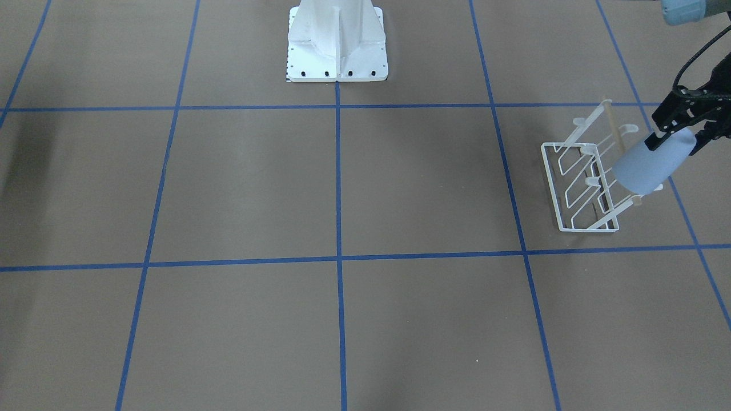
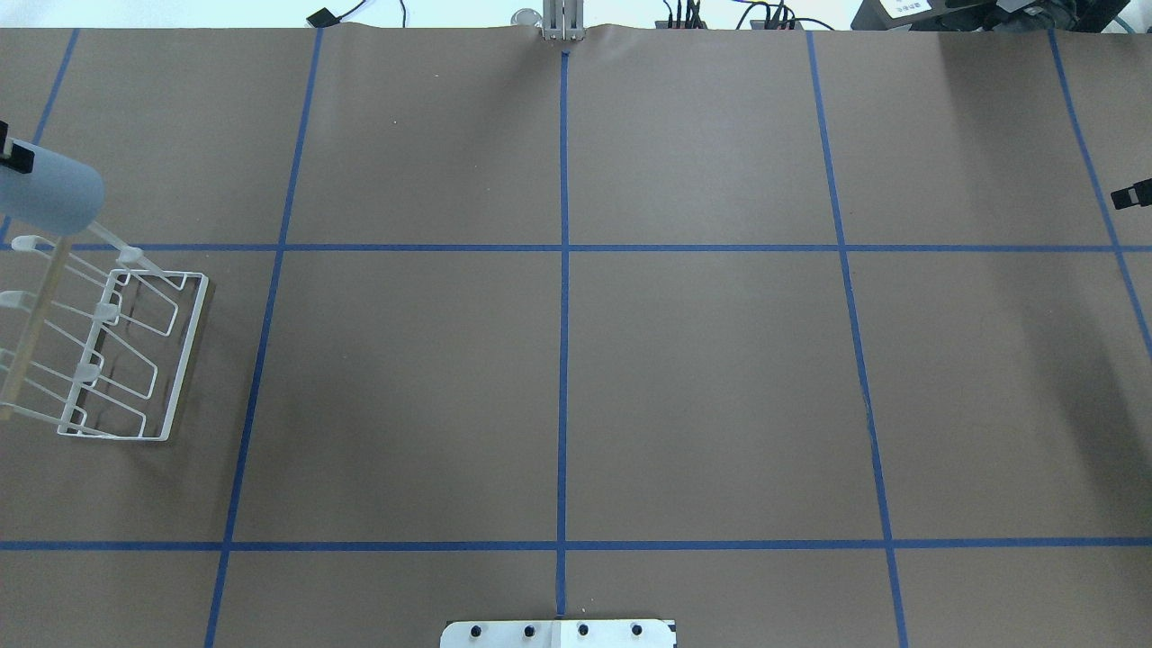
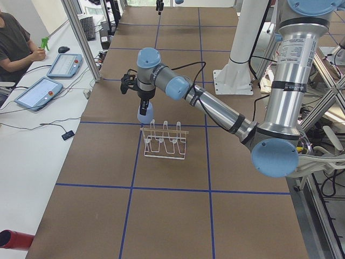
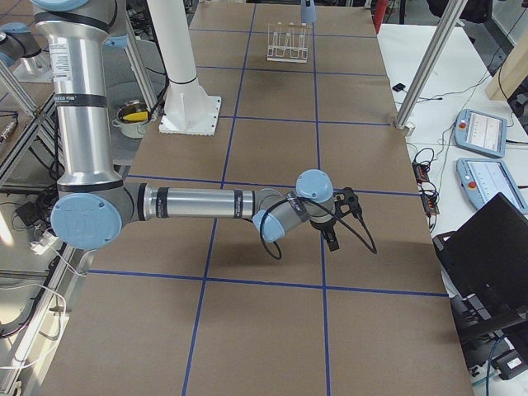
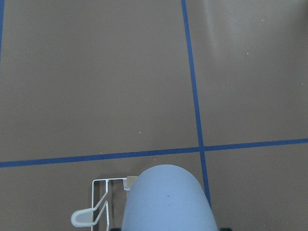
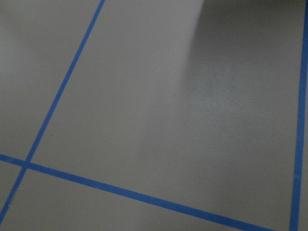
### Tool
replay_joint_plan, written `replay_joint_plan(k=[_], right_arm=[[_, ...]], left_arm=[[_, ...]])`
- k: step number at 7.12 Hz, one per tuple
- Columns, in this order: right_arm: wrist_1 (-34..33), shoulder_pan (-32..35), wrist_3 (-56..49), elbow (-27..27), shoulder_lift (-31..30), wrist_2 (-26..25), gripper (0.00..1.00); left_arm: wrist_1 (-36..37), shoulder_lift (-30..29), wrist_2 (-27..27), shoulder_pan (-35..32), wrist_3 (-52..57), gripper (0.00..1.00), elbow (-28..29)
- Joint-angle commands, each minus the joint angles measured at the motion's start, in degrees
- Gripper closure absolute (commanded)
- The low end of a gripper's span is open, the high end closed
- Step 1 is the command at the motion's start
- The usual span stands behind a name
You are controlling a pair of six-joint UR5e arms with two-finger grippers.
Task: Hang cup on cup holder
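Observation:
My left gripper (image 1: 674,142) is shut on the pale blue cup (image 1: 648,165) and holds it tilted above the table. The cup's far end sits over the end prongs of the white wire cup holder (image 1: 582,188). I cannot tell whether cup and prong touch. The overhead view shows the cup (image 2: 49,193) at the left edge, just past the cup holder's (image 2: 117,351) far end. The left wrist view shows the cup (image 5: 168,199) with a prong tip of the cup holder (image 5: 84,217) beside it. My right gripper (image 4: 334,235) hovers low at the table's other end; it is empty, but I cannot tell whether it is open or shut.
The white robot pedestal (image 1: 337,40) stands at the table's middle edge. Blue tape lines (image 1: 338,257) grid the brown table. An operator (image 3: 16,43) sits beyond the table's side with tablets (image 3: 40,91).

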Motion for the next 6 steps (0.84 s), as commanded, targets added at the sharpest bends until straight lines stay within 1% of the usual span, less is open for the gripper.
replay_joint_plan(k=[1, 2, 3, 6], right_arm=[[-16.83, 1.38, -15.92, 0.33, 4.26, -0.87, 0.00], [-22.82, 1.21, -19.82, 0.42, 5.58, -1.83, 0.00], [-26.01, 1.12, -21.77, 0.94, 5.94, -2.02, 0.00], [-26.57, 1.30, -21.79, 1.74, 6.03, -2.19, 0.00]], left_arm=[[1.45, -0.23, 2.57, 3.31, 0.04, 1.00, 0.00], [1.63, -0.15, 4.33, 4.37, 0.04, 1.00, 0.26], [1.80, 0.12, 4.70, 4.91, 0.04, 1.00, 0.18], [1.89, -0.23, 4.70, 6.05, -0.05, 1.00, 0.27]])
